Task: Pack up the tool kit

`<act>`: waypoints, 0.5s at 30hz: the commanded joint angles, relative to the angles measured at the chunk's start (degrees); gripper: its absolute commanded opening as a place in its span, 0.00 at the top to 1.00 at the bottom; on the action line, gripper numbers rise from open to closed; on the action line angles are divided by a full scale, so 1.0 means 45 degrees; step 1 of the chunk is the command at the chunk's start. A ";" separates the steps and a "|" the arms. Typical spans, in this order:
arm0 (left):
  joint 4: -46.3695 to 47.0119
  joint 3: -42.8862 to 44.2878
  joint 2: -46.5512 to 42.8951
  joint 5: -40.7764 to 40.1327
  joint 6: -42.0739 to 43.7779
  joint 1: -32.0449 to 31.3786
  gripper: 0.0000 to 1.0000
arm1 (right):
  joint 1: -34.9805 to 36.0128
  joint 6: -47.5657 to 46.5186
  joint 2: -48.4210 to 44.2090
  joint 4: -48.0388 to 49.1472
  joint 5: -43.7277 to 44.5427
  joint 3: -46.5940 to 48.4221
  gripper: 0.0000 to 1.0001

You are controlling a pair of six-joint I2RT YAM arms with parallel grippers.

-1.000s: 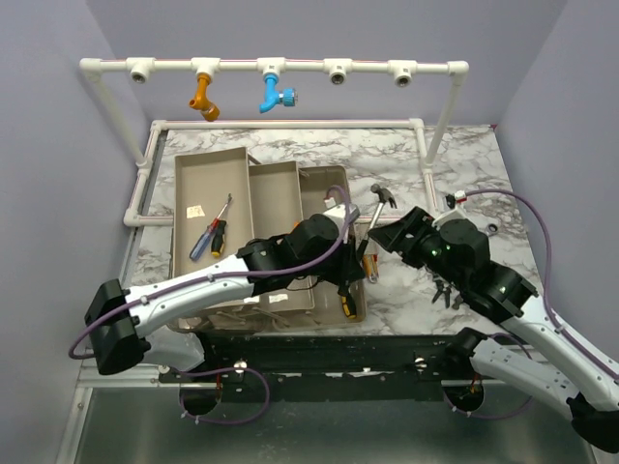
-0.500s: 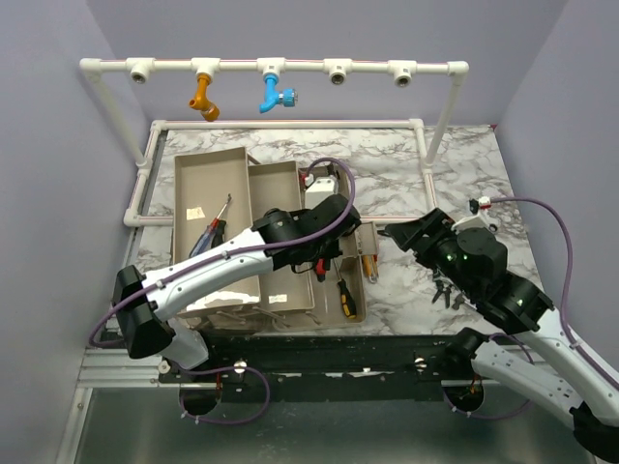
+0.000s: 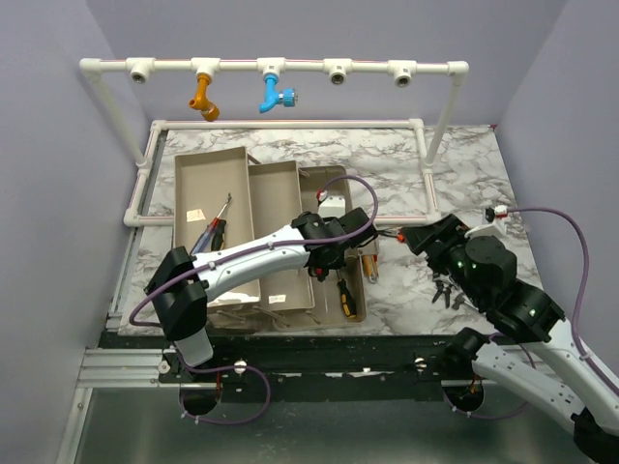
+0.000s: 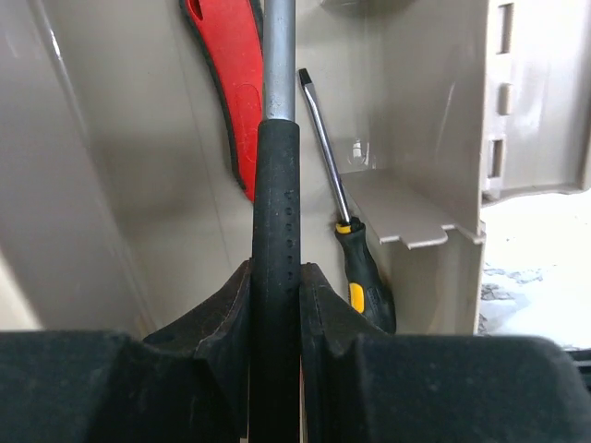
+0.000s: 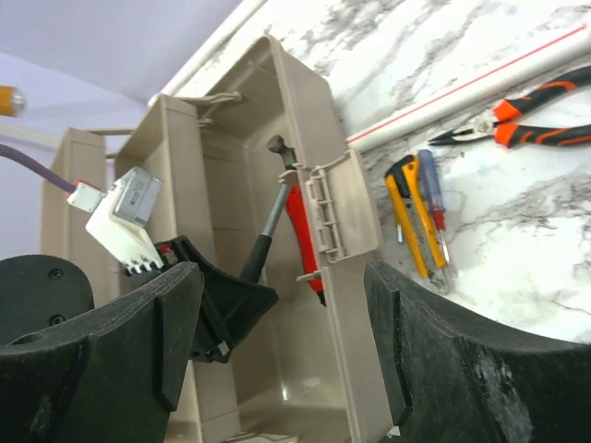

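Observation:
The beige toolbox point(image 3: 208, 159) lies open with its trays spread. My left gripper point(image 3: 350, 249) is over the box's right compartment, shut on the black handle of a hammer point(image 4: 275, 212). The hammer's grey shaft points into the compartment beside a red-handled tool point(image 4: 231, 83) and a yellow-black screwdriver point(image 4: 355, 277). In the right wrist view the hammer point(image 5: 272, 198) leans inside the box wall point(image 5: 346, 221). My right gripper point(image 3: 418, 238) is open and empty, just right of the box. The lid and pink handle are out of view.
A yellow knife point(image 5: 406, 217), a blue-red screwdriver point(image 5: 432, 212) and orange pliers point(image 5: 526, 120) lie on the marble right of the box. Black pliers point(image 3: 445, 290) lie under my right arm. Screwdrivers point(image 3: 215, 232) lie in the left tray. The white pipe frame point(image 3: 290, 66) stands behind.
My left gripper has moved left and down with the hammer, bringing it into the right compartment. My right gripper has drawn back to the right, away from the box.

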 commanded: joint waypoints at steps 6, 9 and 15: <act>0.0572 0.0265 0.0709 -0.0183 -0.0076 -0.0098 0.23 | 0.0015 -0.0081 0.2521 -0.2147 0.0722 -0.0220 0.21; 0.0906 0.0193 0.0065 -0.0194 0.0410 -0.0097 0.02 | 0.0021 0.0416 0.3129 -0.2379 0.0995 -0.0617 0.18; 0.1853 0.0022 -0.1949 0.0261 0.1767 -0.0107 0.02 | -0.0086 0.1124 0.4488 -0.2394 0.2072 -0.1066 0.21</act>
